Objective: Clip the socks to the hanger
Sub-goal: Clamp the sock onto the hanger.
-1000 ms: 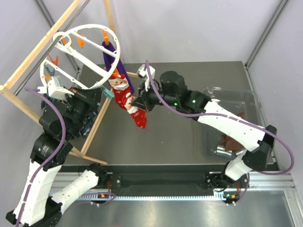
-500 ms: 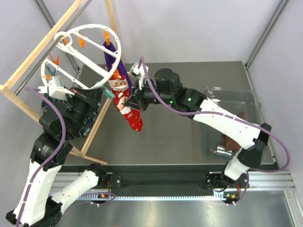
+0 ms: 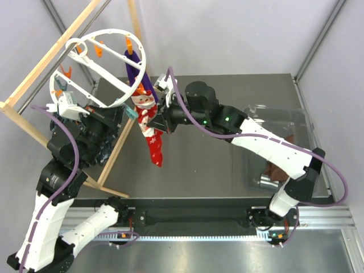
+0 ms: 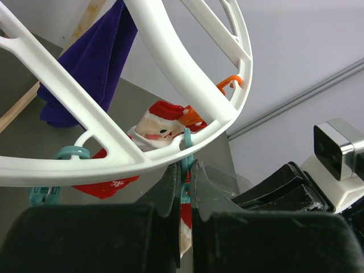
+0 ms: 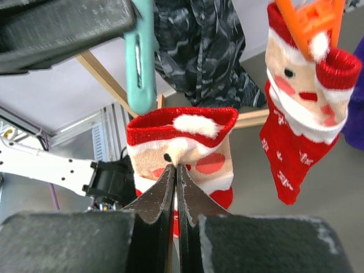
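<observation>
The white ring hanger (image 3: 114,81) hangs at the far left, with orange clips (image 3: 127,41) on its rim. One red Santa sock (image 3: 144,104) hangs from an orange clip (image 5: 310,20) and shows in the right wrist view (image 5: 298,108) and the left wrist view (image 4: 161,122). My right gripper (image 3: 161,120) is shut on the cuff of a second Santa sock (image 5: 182,142), which hangs down from it (image 3: 156,149) just under the hanger rim (image 4: 170,62). My left gripper (image 4: 186,165) is shut on a teal clip (image 5: 140,62) at the rim, beside that cuff.
A pale wooden frame (image 3: 51,51) carries the hanger. A long purple sock (image 3: 138,67) hangs from the rim. Dark teal patterned cloth (image 5: 210,51) hangs behind the clip. A clear plastic bin (image 3: 273,142) stands at the right of the table.
My right gripper has moved left and up toward the hanger rim with the sock. The sock now hangs straighter down. The left arm has held still.
</observation>
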Available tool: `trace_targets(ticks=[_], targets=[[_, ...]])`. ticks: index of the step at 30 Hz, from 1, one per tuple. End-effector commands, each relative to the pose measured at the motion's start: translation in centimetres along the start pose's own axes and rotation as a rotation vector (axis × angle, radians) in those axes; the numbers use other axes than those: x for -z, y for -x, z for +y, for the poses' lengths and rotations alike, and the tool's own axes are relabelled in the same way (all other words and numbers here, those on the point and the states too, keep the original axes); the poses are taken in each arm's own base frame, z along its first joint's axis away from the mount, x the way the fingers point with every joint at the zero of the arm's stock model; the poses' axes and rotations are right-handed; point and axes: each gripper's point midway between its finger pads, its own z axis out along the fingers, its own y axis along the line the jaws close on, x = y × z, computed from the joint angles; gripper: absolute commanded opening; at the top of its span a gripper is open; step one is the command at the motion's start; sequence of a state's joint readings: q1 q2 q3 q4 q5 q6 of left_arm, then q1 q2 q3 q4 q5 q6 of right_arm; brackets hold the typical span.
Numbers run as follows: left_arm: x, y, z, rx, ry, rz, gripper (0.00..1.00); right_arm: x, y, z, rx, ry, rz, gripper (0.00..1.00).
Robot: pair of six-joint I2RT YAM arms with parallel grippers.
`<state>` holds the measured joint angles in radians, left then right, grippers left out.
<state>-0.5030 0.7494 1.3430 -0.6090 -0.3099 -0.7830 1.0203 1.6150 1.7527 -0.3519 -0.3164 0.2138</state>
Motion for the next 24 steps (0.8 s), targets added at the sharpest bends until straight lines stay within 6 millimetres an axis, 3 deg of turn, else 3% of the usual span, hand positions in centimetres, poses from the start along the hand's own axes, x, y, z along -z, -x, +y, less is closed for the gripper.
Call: trace_targets(ticks=[1,24], targets=[[0.1,-1.6,-0.3,-0.026,-0.022,0.085,0.00,0.3,3.1,2.3,0.024,0.057,-0.078,0.00],[0.2,-1.8,-0.3,-0.041,-0.028,0.093,0.00,-0.2,5.1,3.0,0.030,0.072,-0.120,0.00]])
